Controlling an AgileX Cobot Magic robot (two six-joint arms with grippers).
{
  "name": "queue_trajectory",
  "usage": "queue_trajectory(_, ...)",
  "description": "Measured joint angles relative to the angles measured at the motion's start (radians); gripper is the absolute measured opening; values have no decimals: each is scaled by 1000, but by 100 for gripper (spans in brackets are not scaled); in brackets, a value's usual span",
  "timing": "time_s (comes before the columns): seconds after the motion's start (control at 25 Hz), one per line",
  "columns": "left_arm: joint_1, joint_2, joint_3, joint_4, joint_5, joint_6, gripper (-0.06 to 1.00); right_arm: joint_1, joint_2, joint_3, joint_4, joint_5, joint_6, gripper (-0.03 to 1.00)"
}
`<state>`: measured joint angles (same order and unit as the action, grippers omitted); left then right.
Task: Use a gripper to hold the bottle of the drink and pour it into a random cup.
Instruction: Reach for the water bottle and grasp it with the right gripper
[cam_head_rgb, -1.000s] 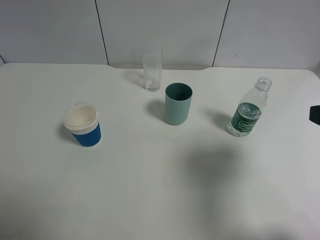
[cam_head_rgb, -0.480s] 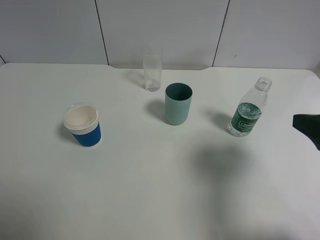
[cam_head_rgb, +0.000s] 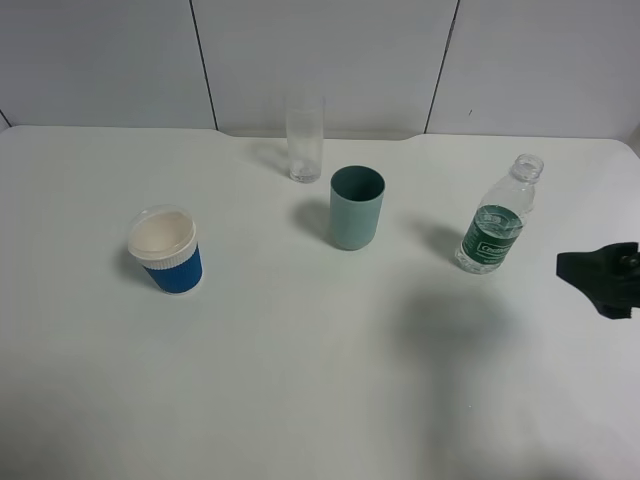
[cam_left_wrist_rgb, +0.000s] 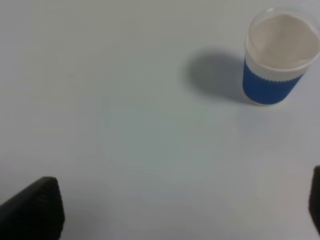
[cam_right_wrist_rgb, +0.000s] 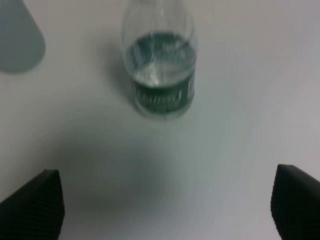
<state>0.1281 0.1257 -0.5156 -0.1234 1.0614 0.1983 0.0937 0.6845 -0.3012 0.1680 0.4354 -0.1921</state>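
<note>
The bottle (cam_right_wrist_rgb: 159, 75) is blurred, its neck cut off by the edge; its print seems unreadable.

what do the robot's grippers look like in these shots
Little shows. The right gripper is matte black and angular; its fingertips look black, blocky and finely ribbed. The left gripper shows only plain black fingertips. No cables, stickers or markings are visible.

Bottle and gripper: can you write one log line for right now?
right gripper: open, empty, beside bottle | bottle: upright, untouched | cup: upright
</note>
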Motion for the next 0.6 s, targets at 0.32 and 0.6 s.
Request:
queue_trajectory(0.32,0,0,0,0,0,0,99,0,210,0,3,-108,0,82)
queue_trajectory(0.6,0,0,0,0,0,0,99,0,302,9,-64,-278,-1,82)
